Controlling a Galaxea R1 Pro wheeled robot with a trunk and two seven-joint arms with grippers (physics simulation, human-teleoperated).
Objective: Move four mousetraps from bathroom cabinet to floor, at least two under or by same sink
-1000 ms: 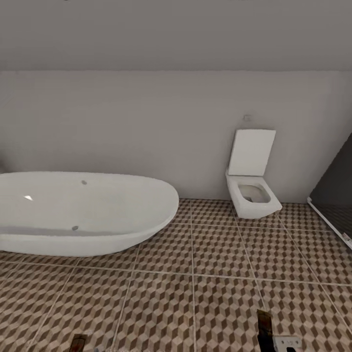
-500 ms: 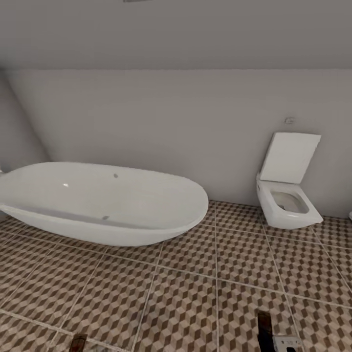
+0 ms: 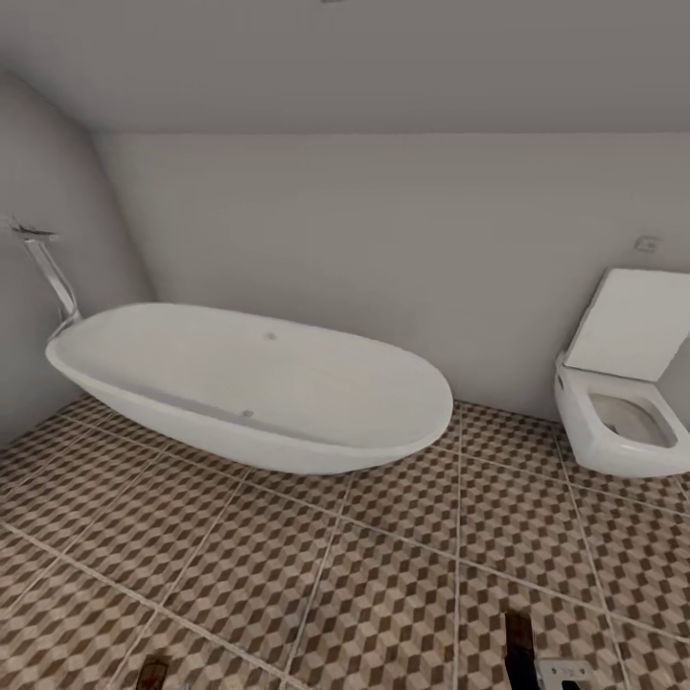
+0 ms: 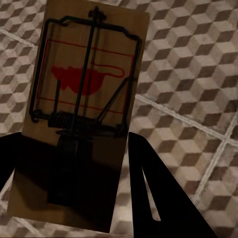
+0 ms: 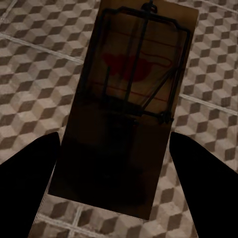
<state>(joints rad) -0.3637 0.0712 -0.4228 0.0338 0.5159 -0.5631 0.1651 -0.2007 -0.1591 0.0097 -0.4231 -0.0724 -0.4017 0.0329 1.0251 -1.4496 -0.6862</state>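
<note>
While the head camera looks over the bathroom floor (image 3: 383, 594), a large white bathtub (image 3: 259, 383) with a rounded edge stands on the tiles by the back wall, and a chrome pipe (image 3: 48, 273) rises at its far left end. A white squarish toilet (image 3: 618, 422) with its lid up is against the same wall at the right, well apart from the bathtub.

From the left wrist, the left hand (image 4: 74, 193) is closed on a mousetrap (image 4: 84, 94); its dark fingers (image 4: 158, 198) sit at the near end of the wooden slab, which shows a red mouse print and a black spring bar above the cube-pattern tiles. From the right wrist, the right hand (image 5: 114, 183) also grips a second mousetrap (image 5: 131, 84) at its near end, in shadow, over the same tiles.
</note>
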